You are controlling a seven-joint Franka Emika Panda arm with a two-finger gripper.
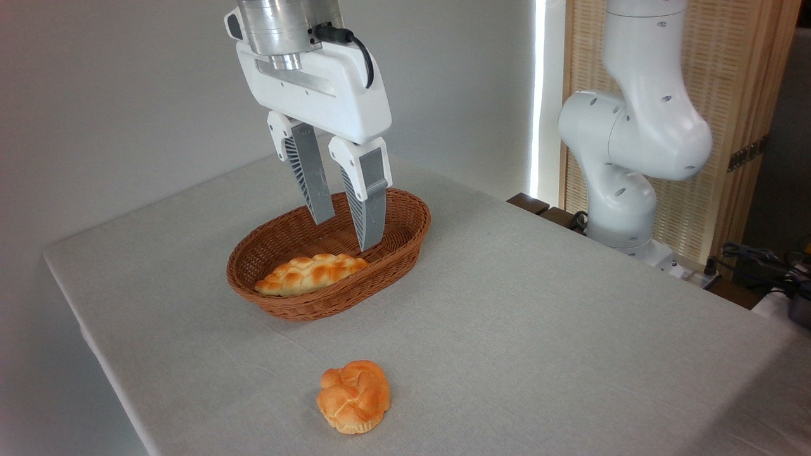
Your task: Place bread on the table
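Nearest sits a round bun (353,396) on the table (538,316); beyond, the gripper (346,234) hangs with jaws spread above the bread (310,273) in the wicker basket (405,244).

Bright, even daylight; a blown-out strip of glare at the window gap (540,95); soft shadows; sharp focus.

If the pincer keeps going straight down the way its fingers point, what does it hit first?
Most likely the basket floor, just past the right tip of the braided bread. The open pincer hangs inside the rim, empty. Depth is unclear from one view, so it might clip the loaf's end instead.
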